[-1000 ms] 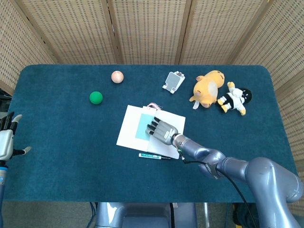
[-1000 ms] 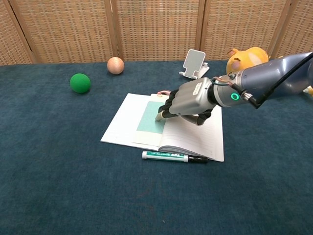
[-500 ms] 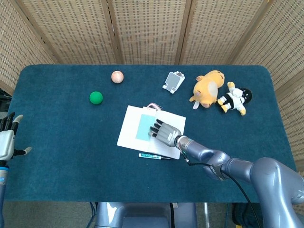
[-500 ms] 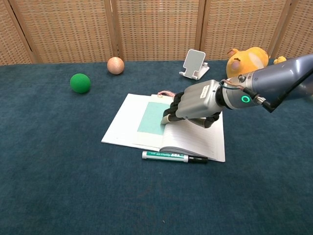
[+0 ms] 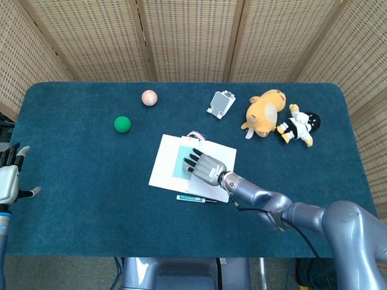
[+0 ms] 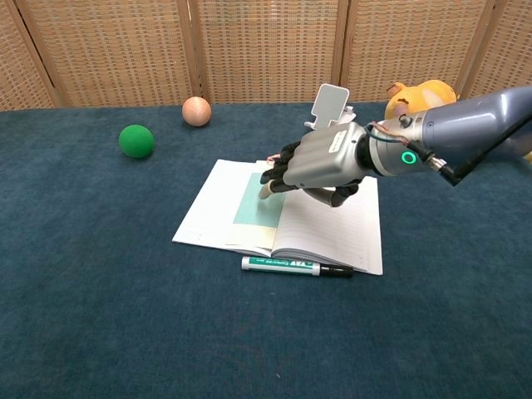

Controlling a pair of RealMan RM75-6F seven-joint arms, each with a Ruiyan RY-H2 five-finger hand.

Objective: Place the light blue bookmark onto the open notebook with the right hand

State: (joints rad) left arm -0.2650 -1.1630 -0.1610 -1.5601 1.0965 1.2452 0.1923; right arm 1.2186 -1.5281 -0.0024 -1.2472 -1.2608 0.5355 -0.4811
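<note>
The open notebook (image 5: 161, 167) (image 6: 208, 218) lies flat at the middle of the blue table. On its left page lies the light blue bookmark (image 5: 179, 168) (image 6: 252, 204), free of any grip. My right hand (image 5: 204, 166) (image 6: 320, 162) hovers just above the notebook's fold, its fingers stretched out over the bookmark's right edge and holding nothing. In the head view it hides part of the bookmark. My left hand (image 5: 7, 181) stays at the far left edge of the table, fingers apart and empty.
A green-and-black pen (image 5: 196, 198) (image 6: 295, 266) lies along the notebook's front edge. A green ball (image 5: 122, 124) (image 6: 136, 140) and a peach ball (image 5: 149, 97) sit back left. A phone stand (image 5: 221, 103), a yellow plush (image 5: 266, 112) and a small doll (image 5: 299, 125) are back right.
My right hand has risen off the page and shifted a little toward the back. The bookmark stays where it lay on the left page. The left hand is unmoved.
</note>
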